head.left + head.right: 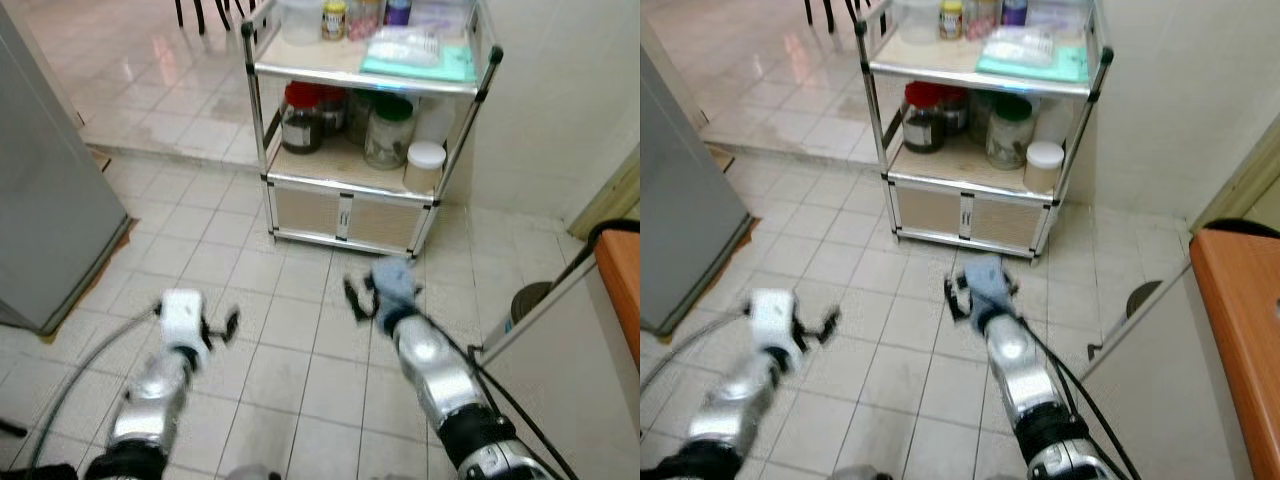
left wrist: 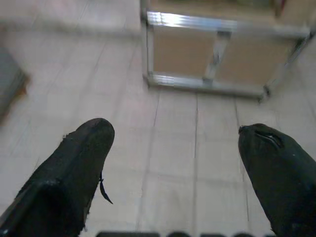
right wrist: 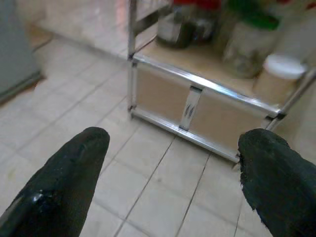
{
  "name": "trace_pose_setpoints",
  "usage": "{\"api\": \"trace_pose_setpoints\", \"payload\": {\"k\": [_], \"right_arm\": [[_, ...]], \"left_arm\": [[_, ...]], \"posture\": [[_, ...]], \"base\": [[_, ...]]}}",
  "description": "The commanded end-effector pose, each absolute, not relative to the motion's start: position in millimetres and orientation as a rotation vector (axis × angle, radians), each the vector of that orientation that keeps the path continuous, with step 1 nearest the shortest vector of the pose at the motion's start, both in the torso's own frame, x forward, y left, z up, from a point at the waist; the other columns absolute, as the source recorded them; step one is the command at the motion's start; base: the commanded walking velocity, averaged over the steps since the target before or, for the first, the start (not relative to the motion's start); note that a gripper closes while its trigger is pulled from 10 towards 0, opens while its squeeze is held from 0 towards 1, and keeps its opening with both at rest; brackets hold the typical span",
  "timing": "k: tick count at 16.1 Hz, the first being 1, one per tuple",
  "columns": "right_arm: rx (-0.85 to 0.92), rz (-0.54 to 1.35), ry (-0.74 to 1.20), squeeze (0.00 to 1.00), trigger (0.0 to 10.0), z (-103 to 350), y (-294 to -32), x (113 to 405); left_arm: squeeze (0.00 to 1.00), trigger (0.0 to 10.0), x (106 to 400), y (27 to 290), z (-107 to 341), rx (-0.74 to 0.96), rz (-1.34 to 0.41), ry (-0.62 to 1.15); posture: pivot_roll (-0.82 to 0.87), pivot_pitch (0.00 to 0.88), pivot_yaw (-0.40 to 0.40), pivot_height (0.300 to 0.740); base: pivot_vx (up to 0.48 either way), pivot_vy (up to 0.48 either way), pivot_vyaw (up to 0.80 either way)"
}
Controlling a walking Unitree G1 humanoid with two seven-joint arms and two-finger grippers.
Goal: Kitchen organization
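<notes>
A metal shelf cart (image 1: pixel 350 215) stands against the wall ahead, with two closed cabinet doors at its base. Its middle shelf holds a dark jar with a red lid (image 1: pixel 301 120), a jar with a green lid (image 1: pixel 388 130) and a white-lidded tub (image 1: pixel 425 165). A teal packet (image 1: pixel 420 55) and small bottles lie on top. My left gripper (image 1: pixel 220 328) hangs open and empty over the tiled floor, short of the cart. My right gripper (image 1: pixel 357 298) is open and empty too, closer to the cart's base (image 3: pixel 197 108). In the left wrist view the open fingers (image 2: pixel 84 158) frame bare tiles.
A grey appliance (image 1: pixel 50 220) stands at the left. At the right are a white cabinet side (image 1: pixel 560 370) with an orange countertop (image 1: pixel 622 280), and a dark round object (image 1: pixel 530 297) on the floor. A cable (image 1: pixel 80 370) trails by my left arm.
</notes>
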State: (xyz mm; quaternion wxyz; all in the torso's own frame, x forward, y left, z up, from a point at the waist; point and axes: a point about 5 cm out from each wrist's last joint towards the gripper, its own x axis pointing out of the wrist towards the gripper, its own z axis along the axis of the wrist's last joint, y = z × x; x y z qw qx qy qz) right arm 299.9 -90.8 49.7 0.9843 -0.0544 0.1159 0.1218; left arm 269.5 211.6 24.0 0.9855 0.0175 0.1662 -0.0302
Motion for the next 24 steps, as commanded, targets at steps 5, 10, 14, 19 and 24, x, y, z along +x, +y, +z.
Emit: {"api": "trace_pose_setpoints", "payload": {"k": [5, 10, 14, 19, 24], "right_arm": [[0.120, 0.247, 0.062, 1.00, 10.0, 116.7, -94.6, 282.4], [-0.177, -0.017, -0.097, 1.00, 10.0, 150.0, -124.1, 283.3], [-0.212, -0.080, 0.043, 1.00, 10.0, 144.8, -131.7, 281.4], [-0.113, -0.021, 0.097, 1.00, 10.0, 142.6, -120.1, 266.9], [-0.175, 0.094, 0.026, 1.00, 10.0, 160.6, -110.2, 269.6]], "left_arm": [[0.00, 10.0, 273.8, 183.1, 101.2, 0.134, -0.086, 0.046], [0.00, 10.0, 284.4, 168.7, 134.4, 0.089, -0.057, -0.021], [0.00, 10.0, 284.7, 169.2, 134.5, 0.134, -0.079, 0.027], [0.00, 10.0, 273.6, 159.8, 132.5, 0.151, -0.102, 0.073], [0.00, 10.0, 275.1, 161.2, 140.2, 0.145, -0.067, 0.052]], "posture": [[0.00, 0.000, 0.058, 0.740], [-0.02, 0.000, 0.058, 0.740], [-0.04, 0.000, 0.084, 0.740], [-0.03, 0.000, 0.092, 0.740], [-0.04, 0.000, 0.082, 0.740]], "base": [[0.000, 0.000, 0.00], [0.000, 0.192, -0.27], [0.000, 0.240, -0.80], [0.000, 0.000, -0.48], [0.000, 0.000, -0.64]]}}
